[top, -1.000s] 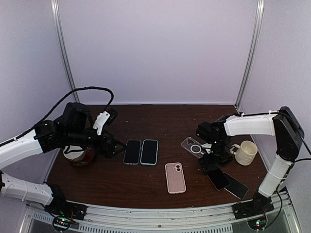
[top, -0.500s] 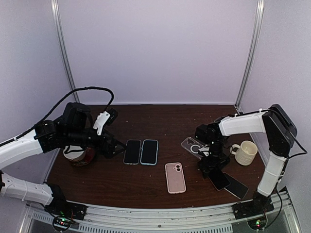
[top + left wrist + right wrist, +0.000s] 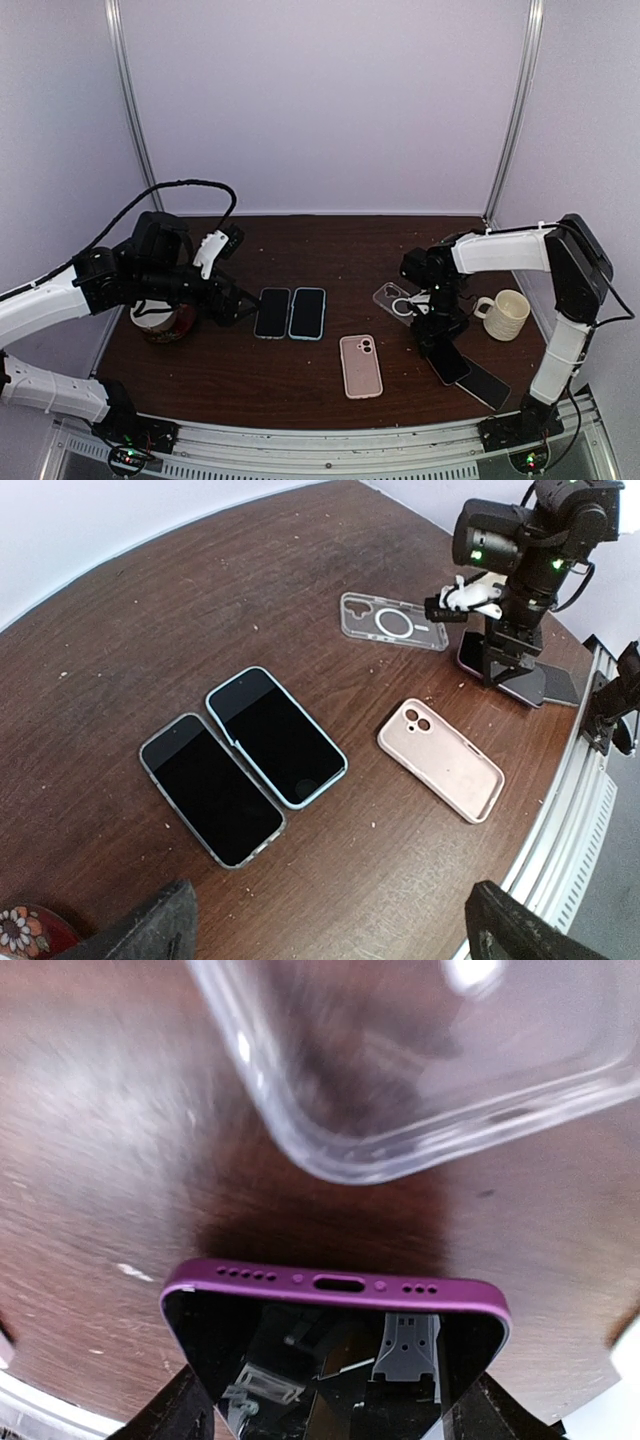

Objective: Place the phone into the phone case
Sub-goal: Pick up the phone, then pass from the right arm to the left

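Observation:
A purple-edged phone (image 3: 335, 1300) is held screen up, its gripped end raised off the brown table, with my right gripper (image 3: 330, 1410) straddling it. One dark finger rests against each long side, so the gripper is shut on the phone. From above, the right gripper (image 3: 440, 335) points down onto the phone (image 3: 452, 364). Just beyond the phone's end lies a clear phone case (image 3: 430, 1060) (image 3: 397, 300), empty. A pink phone case (image 3: 361, 366) (image 3: 440, 760) lies at the table's middle front. My left gripper (image 3: 335, 925) hangs open above bare table, near two dark phones (image 3: 275, 735) (image 3: 210, 785).
A second dark phone (image 3: 487, 384) lies beside the gripped one near the front right edge. A cream mug (image 3: 505, 314) stands to the right. A patterned red cup (image 3: 160, 320) sits under the left arm. The table's front rail (image 3: 590, 780) runs close by.
My right gripper's fingers have closed in from wide open onto the purple phone's sides, and the arm has shifted slightly. The left arm has stayed where it was.

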